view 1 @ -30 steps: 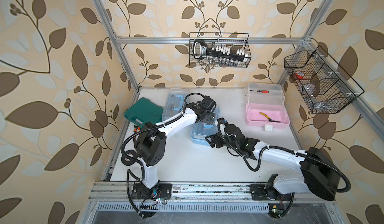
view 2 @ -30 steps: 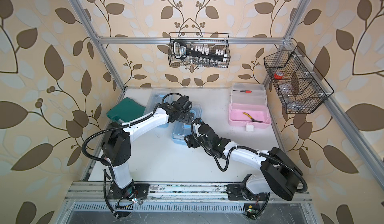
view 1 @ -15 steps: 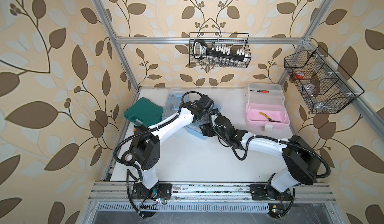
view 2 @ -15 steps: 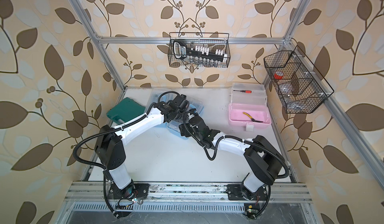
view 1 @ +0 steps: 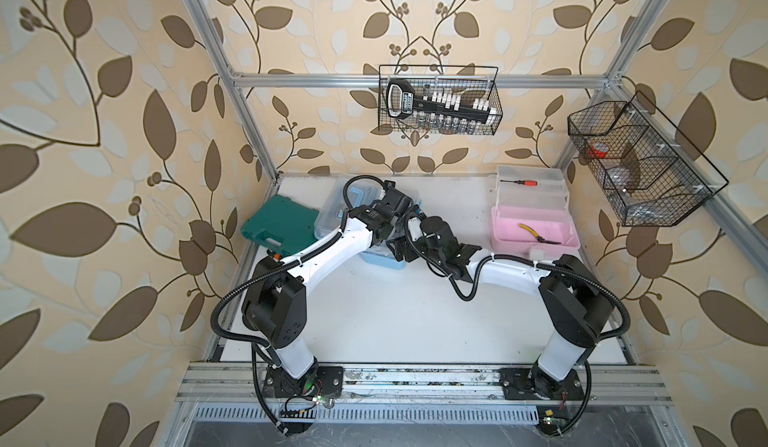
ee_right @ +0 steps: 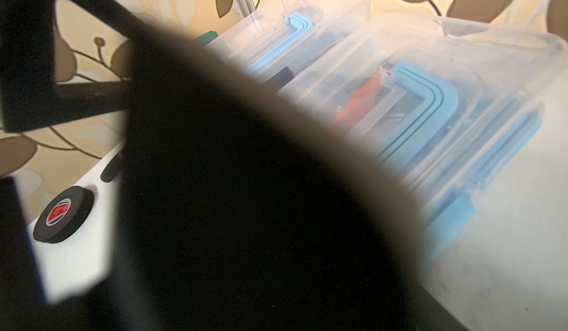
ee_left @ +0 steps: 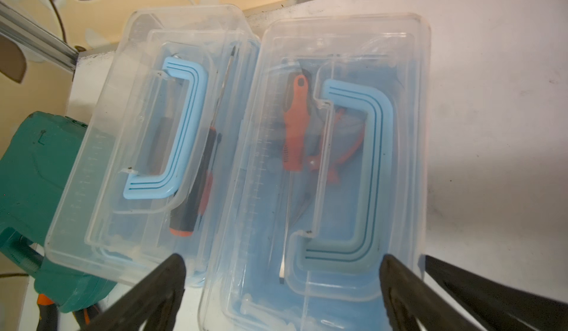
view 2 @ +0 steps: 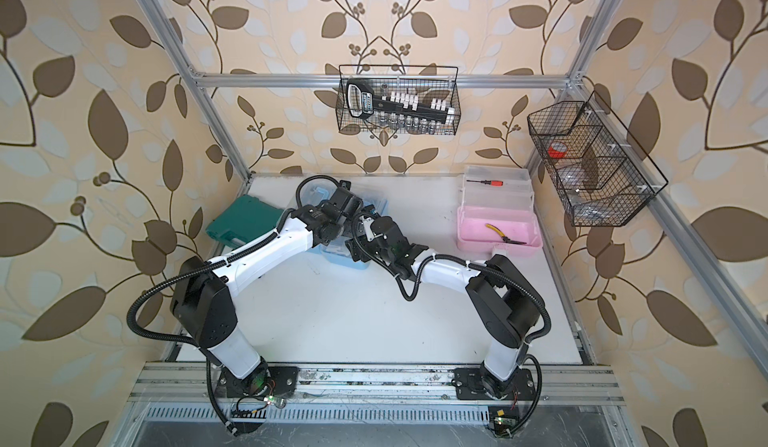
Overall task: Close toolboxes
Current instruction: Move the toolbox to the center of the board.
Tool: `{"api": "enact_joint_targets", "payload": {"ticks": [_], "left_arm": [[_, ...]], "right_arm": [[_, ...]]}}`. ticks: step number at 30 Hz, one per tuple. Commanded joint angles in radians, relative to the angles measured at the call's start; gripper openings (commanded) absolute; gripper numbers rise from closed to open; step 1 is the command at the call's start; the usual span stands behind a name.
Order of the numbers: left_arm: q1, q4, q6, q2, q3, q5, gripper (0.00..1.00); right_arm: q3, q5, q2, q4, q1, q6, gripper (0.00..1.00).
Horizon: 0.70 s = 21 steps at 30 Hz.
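The left gripper [ee_left: 281, 257], fingers spread, is held over the clear-lidded light blue plastic toolbox [ee_left: 402, 105], likely for pressing it shut; the right gripper [view 1: 400, 249], likewise spread, is placed alongside.

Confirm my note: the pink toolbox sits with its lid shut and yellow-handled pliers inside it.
Not right. The pink toolbox sits with its lid open: the clear lid is tipped back behind the base, as both top views show. The yellow-handled pliers do lie inside it.

beige leaf-patterned walls [view 1: 104, 154] and aluminium rails [view 1: 316, 78] surround a white table [view 1: 395, 320].
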Motion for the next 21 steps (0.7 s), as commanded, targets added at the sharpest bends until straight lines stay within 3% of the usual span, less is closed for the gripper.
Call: {"api": "enact_joint_targets", "payload": {"ticks": [1, 11, 18, 21], "left_arm": [[-0.065, -0.125, 0.043, -0.143, -0.004, 0.143, 0.99], [-0.034, -0.093, 0.045, -0.078, 0.076, 0.216, 0.99], [-0.006, -0.113, 0.042, -0.048, 0.190, 0.270, 0.99], [-0.004, -0.101, 0.043, -0.055, 0.196, 0.300, 0.99]], "right_arm": [[0.016, 0.033, 0.061, 0.001, -0.101, 0.055, 0.86], [-0.104, 0.032, -0.106, 0.017, -0.107, -0.064, 0.87], [-0.206, 0.131, -0.203, -0.022, -0.125, -0.039, 0.87], [-0.234, 0.157, -0.256, -0.064, -0.211, 0.030, 0.87]]}}
